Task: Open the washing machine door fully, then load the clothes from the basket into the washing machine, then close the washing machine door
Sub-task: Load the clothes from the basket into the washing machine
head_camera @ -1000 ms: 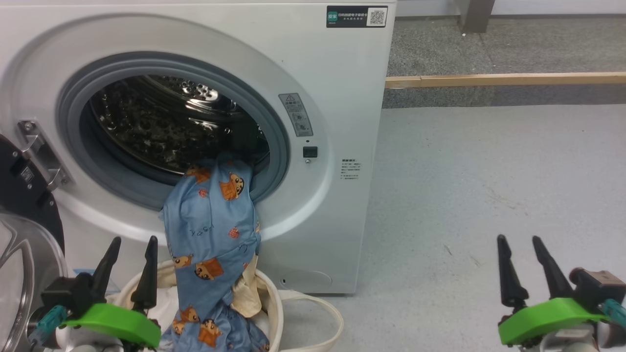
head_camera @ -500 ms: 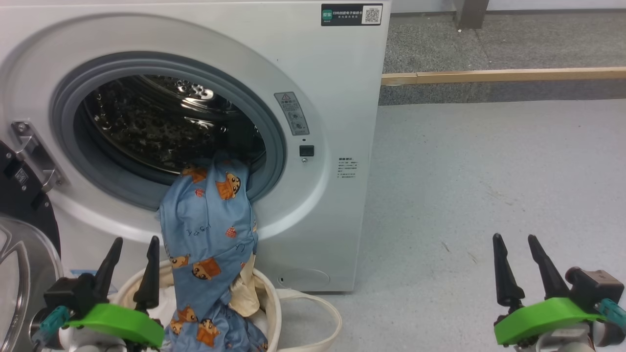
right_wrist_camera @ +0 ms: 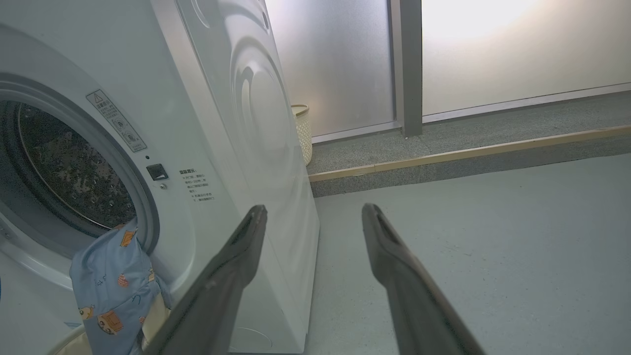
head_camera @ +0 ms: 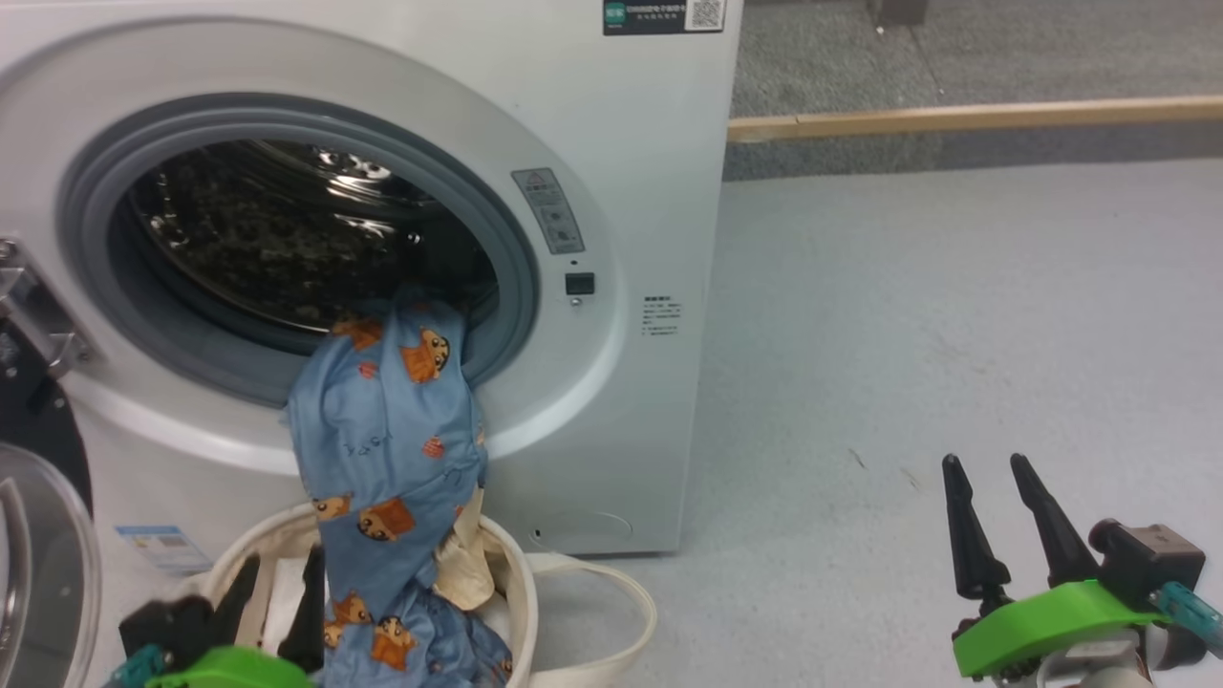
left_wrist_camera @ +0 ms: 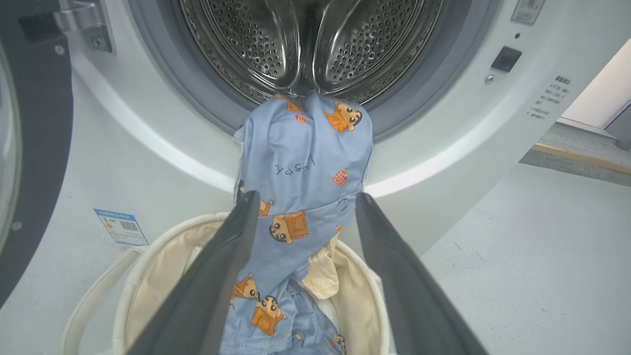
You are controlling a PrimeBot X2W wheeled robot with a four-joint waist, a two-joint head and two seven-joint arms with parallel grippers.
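Got a white front-loading box-shaped washing machine point(head_camera: 621, 143) here, with its big round glass door point(head_camera: 38, 449) and that glossy black rim swung right out to the left, well clear of the opening. Can see straight past the grey rubber ring point(head_camera: 91, 258) into the perforated steel drum point(head_camera: 268, 239).

Found the light blue bear-print clothes point(head_camera: 382, 430) draped over the lower lip of the opening: top end just inside the drum, the rest hanging down the front into the round soft cream-white canvas basket point(head_camera: 511, 573). Basket parked on the grey floor point(head_camera: 908, 334) right up against the machine, near a small blue label sticker point(head_camera: 153, 547). Some pale cream fabric in there beside the blue stuff too.

Left tool point(head_camera: 282, 583): spread wide, gripping nothing, low over the near side of the basket, one finger either side of the hanging garment in the wrist view. Can't tell about contact.

Right tool point(head_camera: 985, 465): also spread wide and empty, off to the right above bare floor, well apart from the machine.
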